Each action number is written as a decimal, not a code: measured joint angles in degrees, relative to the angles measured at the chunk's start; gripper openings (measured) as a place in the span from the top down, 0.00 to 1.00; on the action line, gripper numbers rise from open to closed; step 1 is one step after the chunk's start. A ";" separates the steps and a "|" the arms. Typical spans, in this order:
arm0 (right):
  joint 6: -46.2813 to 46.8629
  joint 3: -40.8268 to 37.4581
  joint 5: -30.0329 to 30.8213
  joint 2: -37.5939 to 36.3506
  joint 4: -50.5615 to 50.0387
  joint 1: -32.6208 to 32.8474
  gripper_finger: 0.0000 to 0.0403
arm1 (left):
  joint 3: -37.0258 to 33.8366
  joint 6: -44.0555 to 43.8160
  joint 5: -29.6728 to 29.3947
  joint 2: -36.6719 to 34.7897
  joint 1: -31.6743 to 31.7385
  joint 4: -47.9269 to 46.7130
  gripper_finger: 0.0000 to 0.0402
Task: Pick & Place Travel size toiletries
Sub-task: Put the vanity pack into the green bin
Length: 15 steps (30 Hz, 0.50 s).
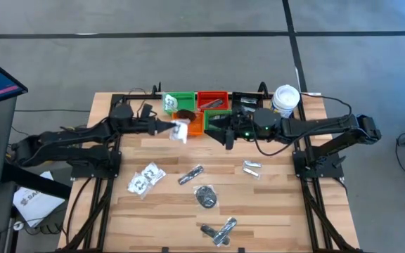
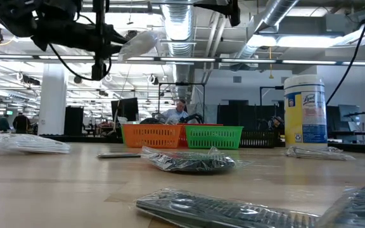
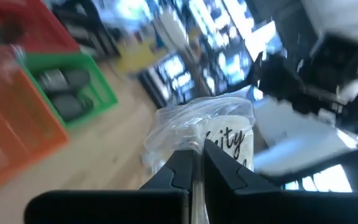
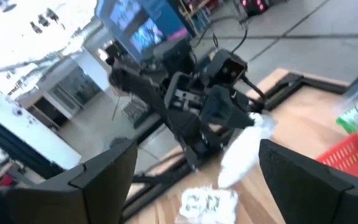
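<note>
My left gripper (image 1: pixel 169 127) is shut on a clear packet with white contents (image 1: pixel 181 131), held in the air beside the left edge of the orange tray (image 1: pixel 197 125). The packet also shows in the left wrist view (image 3: pixel 219 134) and the low view (image 2: pixel 138 44). My right gripper (image 1: pixel 219 133) is open and empty to the right of the orange tray, above the table, facing the left arm. More toiletries lie flat on the table: clear packets (image 1: pixel 146 179), silvery sachets (image 1: pixel 190 175) (image 1: pixel 251 167) and a dark oval (image 1: pixel 206 197). My left gripper pinches the near edge of the packet (image 3: pixel 199 144) between its two fingers. The fingers come roughly level from the table's left. The packet sticks out past the fingertips and is lifted clear of the table.
Green (image 1: pixel 179 100), red (image 1: pixel 213 100) and black (image 1: pixel 243 102) trays stand along the far edge, the orange one in front of them. The green tray holds dark grey ovals (image 3: pixel 67 93). A tall white canister (image 1: pixel 285 100) stands at the far right. More sachets (image 1: pixel 219 230) lie near the front edge.
</note>
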 joint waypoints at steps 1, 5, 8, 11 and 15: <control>-0.01 0.00 0.01 -0.01 0.82 -0.14 0.19 | 0.00 -0.70 -1.50 -0.28 0.00 0.36 0.99; -0.16 0.02 0.02 -0.04 3.29 -0.34 0.19 | 0.94 -1.31 -6.62 -0.91 -0.15 0.24 0.99; -0.41 0.02 -0.02 -0.04 3.26 -0.44 0.19 | 3.12 -1.33 -10.68 -0.93 -0.82 0.30 0.99; 0.33 0.03 0.01 0.33 3.09 -0.59 0.19 | 6.01 -1.32 -15.28 -0.85 -1.76 0.32 0.99; 0.67 -0.07 0.07 1.77 3.40 -0.72 0.19 | 9.75 -0.78 -19.67 -0.83 -2.94 0.35 0.99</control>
